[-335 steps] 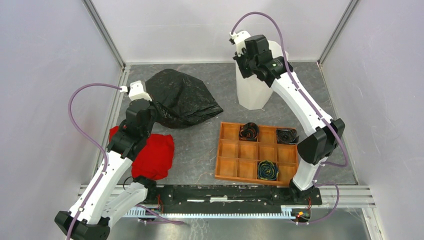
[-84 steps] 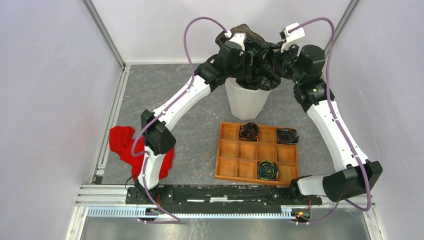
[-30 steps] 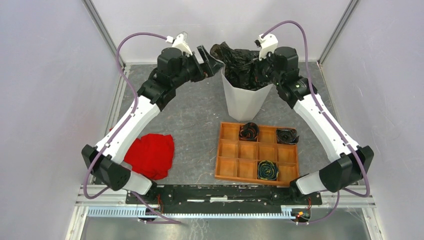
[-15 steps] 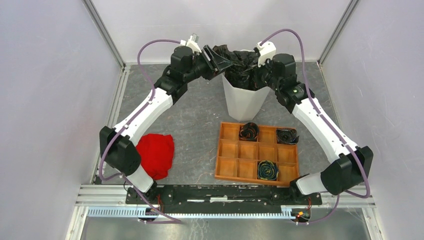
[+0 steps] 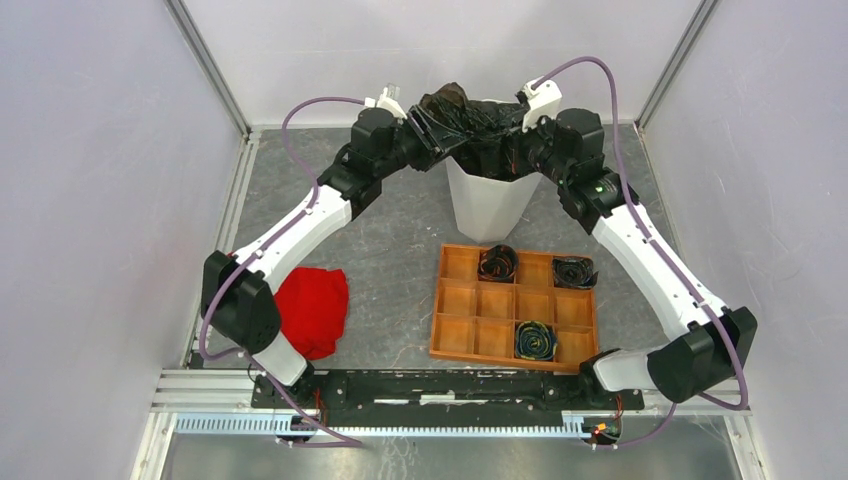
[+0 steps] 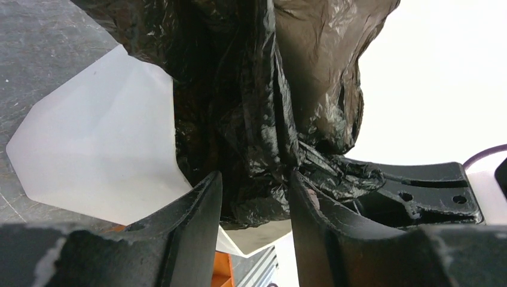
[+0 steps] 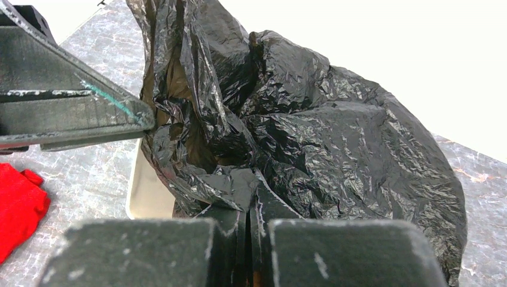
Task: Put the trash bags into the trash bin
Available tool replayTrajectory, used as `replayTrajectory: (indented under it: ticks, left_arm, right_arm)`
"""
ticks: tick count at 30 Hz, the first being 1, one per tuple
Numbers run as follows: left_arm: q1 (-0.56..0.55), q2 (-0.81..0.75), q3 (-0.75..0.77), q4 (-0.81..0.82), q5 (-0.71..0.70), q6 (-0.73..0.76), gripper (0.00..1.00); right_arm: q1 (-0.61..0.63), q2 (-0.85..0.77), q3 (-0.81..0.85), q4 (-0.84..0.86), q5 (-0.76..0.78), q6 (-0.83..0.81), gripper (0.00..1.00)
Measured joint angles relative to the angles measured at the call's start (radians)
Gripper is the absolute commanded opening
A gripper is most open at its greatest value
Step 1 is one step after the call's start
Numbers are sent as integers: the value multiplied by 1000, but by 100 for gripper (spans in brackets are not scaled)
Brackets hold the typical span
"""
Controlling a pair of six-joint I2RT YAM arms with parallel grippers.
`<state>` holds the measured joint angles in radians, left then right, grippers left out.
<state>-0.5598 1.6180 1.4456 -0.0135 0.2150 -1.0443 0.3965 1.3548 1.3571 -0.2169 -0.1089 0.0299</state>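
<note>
The bag is thin black plastic, glossy and finely crinkled, sheer brown where it is stretched. The bin is smooth, milky, translucent white plastic. The cloth is soft, matt red fabric. The tray looks like matt orange-brown plastic. The table is grey, marbled and dull. The left gripper has matt black fingers, scuffed pale at the edges.

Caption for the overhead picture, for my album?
The left hand and right hand meet at a black trash bag in the white bin.
</note>
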Motion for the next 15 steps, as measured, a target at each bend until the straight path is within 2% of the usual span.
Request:
replayTrajectory:
  ticks: [7,10,13,15]
  left_arm:
    - [-13,33,32,3,-19,-19,53]
    - [-21,46,37,17,-27,-34,28]
    - [-27,54,39,23,-30,-43,4]
    - [-30,57,45,19,-30,-46,2]
  right_arm:
    - [0,-32,-62,18,-18,6,1]
    - [0,-34,-64,21,-26,8,2]
    - [0,-36,-64,18,-31,8,12]
    - [0,-43,-66,14,-29,6,21]
